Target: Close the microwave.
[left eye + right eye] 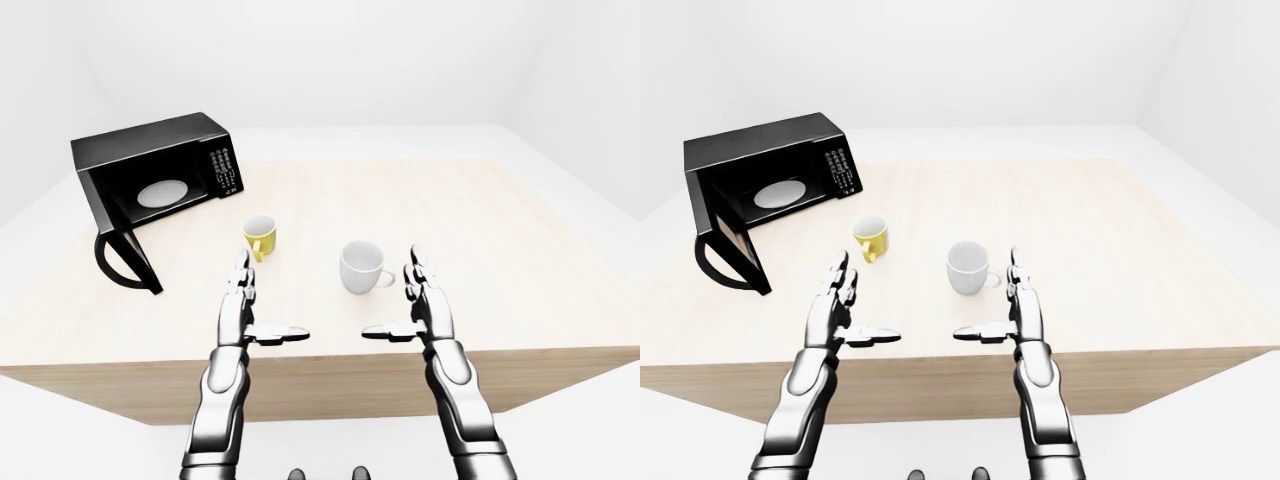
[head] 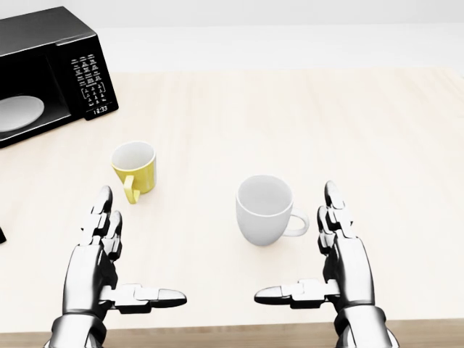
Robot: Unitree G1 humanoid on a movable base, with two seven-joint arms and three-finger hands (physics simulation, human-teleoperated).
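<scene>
A black microwave (image 1: 160,170) stands at the upper left of the wooden table (image 1: 470,240), its cavity showing a white turntable plate (image 1: 162,192). Its door (image 1: 126,258) swings wide open toward the table's near-left side, edge-on to me. My left hand (image 1: 250,305) hovers over the table's near edge with fingers spread, open and empty, well right of the door. My right hand (image 1: 412,300) mirrors it, open, thumb pointing inward, holding nothing.
A yellow mug (image 2: 135,168) sits just beyond my left hand, between it and the microwave. A white mug (image 2: 265,210) stands beside my right hand's fingers. The table's near edge runs right under my wrists.
</scene>
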